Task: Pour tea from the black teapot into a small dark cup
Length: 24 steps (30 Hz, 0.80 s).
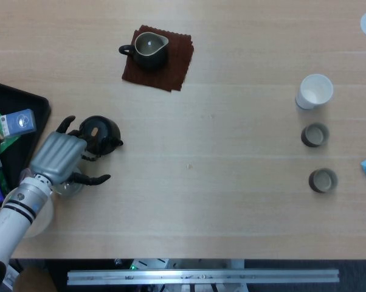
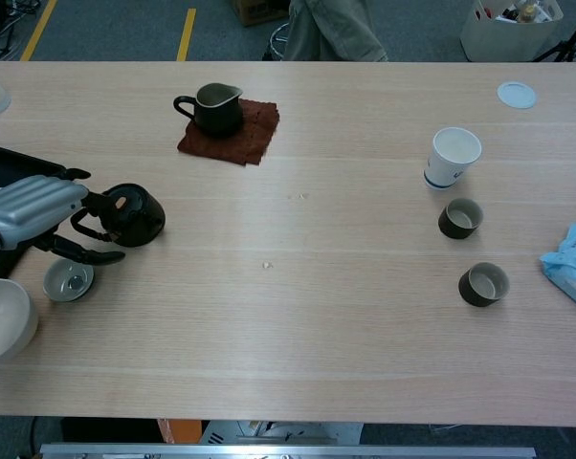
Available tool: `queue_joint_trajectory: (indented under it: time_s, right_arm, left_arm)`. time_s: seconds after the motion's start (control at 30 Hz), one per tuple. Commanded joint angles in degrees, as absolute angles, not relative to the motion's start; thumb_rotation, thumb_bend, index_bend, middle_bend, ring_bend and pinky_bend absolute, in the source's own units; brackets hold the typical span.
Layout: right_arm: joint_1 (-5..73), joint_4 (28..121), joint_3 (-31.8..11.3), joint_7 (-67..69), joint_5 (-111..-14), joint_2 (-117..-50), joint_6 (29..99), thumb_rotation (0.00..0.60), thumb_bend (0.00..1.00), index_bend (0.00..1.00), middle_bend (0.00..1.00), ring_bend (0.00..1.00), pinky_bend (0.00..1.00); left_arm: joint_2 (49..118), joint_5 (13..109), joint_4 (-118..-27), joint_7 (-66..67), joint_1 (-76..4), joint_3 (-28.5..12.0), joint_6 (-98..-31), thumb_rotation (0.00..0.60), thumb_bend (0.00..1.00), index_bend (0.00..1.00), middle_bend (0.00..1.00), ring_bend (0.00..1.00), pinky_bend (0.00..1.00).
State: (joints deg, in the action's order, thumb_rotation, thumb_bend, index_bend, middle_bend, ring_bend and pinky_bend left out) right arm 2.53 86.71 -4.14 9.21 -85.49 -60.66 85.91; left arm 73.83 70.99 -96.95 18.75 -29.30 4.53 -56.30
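Note:
The black teapot [image 1: 101, 133] [image 2: 135, 213] stands upright on the table at the left, spout toward the right. My left hand [image 1: 58, 156] [image 2: 37, 207] is just left of it, fingers reaching to the handle side and thumb spread well away below. I see no firm grip on the pot. Two small dark cups [image 1: 315, 134] [image 1: 323, 180] stand far right on the table, also seen in the chest view as a farther cup [image 2: 460, 218] and a nearer cup [image 2: 484, 284]. My right hand is in neither view.
A dark pitcher [image 1: 149, 50] [image 2: 216, 107] sits on a brown mat. A white paper cup [image 2: 454, 156] stands behind the dark cups. A grey cup [image 2: 68, 279] and white bowl [image 2: 1, 320] lie under my left arm; a black tray [image 2: 11, 163] is behind it. Blue cloth [image 2: 570, 263] lies far right.

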Motion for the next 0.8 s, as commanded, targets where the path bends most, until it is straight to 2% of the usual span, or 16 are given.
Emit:
queue_joint_trajectory:
  time_s: [0.03,0.8]
  right_arm:
    - [2.5,86.7,-4.1,9.2,-85.5,-60.6,85.9,0.6,0.06,0.18,0.23,0.1,0.15]
    - [2.3,87.3,-4.1,8.8,-85.6,-60.4,86.2,0.6,0.06,0.18,0.23,0.1,0.15]
  left_arm:
    - [74.1,71.0,-96.5,18.8,-29.1,4.5,-56.3,0.229,0.13,0.39,0.39,0.31,0.0]
    - [75.2,72.0,-94.9,17.9,-27.7,5.4,-55.2,0.231,0.13,0.41,0.41,0.31,0.0]
